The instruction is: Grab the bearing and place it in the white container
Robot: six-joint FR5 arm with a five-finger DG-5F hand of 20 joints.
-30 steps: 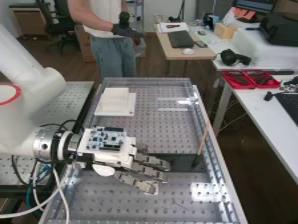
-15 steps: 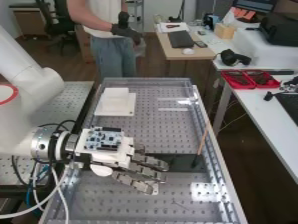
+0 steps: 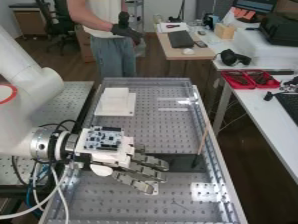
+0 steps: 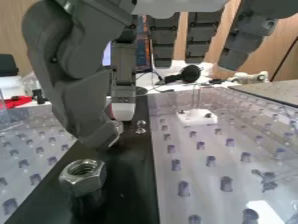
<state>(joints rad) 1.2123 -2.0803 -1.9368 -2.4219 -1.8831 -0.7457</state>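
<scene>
Bearing (image 4: 82, 176) — hex-sided — sits apart from the empty hand (image 3: 148, 172), near its thumb, fingers loosely straight.

High view: brown floor (image 3: 149, 67); dark chair (image 3: 61, 26) and wooden cabinet (image 3: 32, 22) stand upper left, wood-topped desk (image 3: 174, 54) top centre. White table (image 3: 265, 109) runs down right side. Wrist view: wood-toned wall (image 4: 13, 30) behind.

The arm (image 3: 26, 62) is glossy white with rounded joints, a red ring (image 3: 18, 93) circling one. A silver collar (image 3: 44, 144) dotted with screws meets a black band (image 3: 61, 145). The hand (image 3: 148, 172) has a white shell, a blue-and-white circuit board (image 3: 104, 138) and dark grey, blocky segments. White (image 3: 63, 200), blue (image 3: 30, 192) and black cables trail nearby.
</scene>
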